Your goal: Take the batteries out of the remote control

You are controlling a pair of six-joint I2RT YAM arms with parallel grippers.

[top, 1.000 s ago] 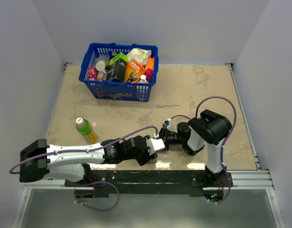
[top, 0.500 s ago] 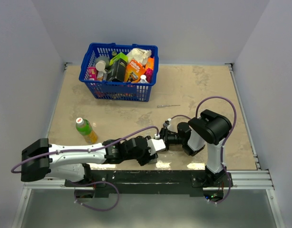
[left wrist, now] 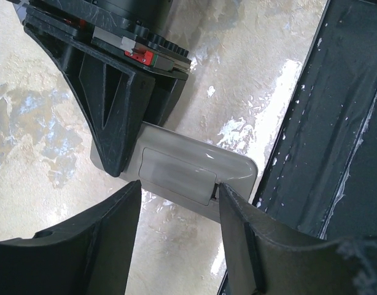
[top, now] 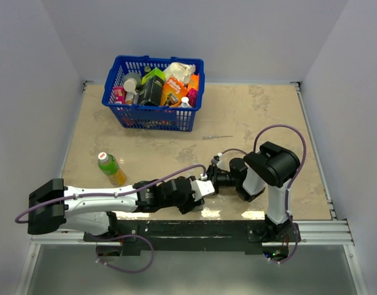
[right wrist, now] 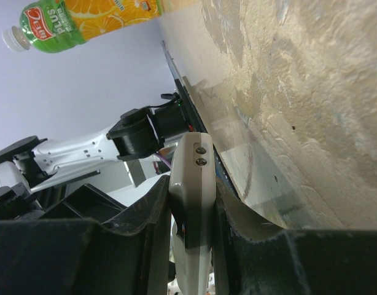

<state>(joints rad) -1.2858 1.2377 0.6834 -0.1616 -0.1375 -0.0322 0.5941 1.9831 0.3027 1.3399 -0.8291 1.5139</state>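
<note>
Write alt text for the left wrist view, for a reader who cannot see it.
A grey remote control, back showing with its battery cover shut, is clamped by the right gripper over the beige table. The left gripper's fingers straddle its free end.

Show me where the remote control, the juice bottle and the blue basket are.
remote control (left wrist: 190,169): left wrist view, middle of its grey face.
juice bottle (top: 112,169): top external view, middle of its body.
blue basket (top: 148,118): top external view, near wall.
</note>
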